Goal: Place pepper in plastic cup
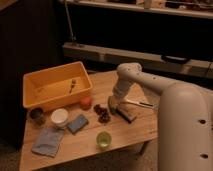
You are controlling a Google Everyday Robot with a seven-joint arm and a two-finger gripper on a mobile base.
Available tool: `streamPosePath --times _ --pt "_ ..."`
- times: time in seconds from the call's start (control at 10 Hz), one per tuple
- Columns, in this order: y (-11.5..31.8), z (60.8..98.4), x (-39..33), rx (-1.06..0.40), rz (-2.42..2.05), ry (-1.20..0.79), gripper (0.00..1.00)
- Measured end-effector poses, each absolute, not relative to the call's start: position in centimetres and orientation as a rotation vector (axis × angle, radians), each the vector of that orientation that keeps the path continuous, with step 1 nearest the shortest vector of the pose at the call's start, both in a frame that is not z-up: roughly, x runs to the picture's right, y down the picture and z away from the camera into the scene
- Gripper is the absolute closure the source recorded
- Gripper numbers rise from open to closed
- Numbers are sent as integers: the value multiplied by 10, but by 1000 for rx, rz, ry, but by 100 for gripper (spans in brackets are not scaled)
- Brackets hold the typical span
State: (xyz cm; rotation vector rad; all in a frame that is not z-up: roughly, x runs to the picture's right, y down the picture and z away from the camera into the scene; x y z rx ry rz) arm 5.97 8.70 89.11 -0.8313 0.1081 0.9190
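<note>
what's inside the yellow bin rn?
Yellow bin holds one slim dark item near its right wall; identity unclear. Its front wall covers part of the floor. The gripper is outside it, low over the table right of the grapes.

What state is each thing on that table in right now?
plastic cup: upright, nothing visible inside
yellow bin: open-topped, small item lying inside
grey cup: upright
blue cloth: lying rumpled
hand: low at the tabletop, beside the grapes
</note>
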Motion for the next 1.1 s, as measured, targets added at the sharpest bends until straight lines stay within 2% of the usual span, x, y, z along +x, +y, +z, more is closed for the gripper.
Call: streamPosePath --times 1.1 --pt "118 909 43 -882 883 123 52"
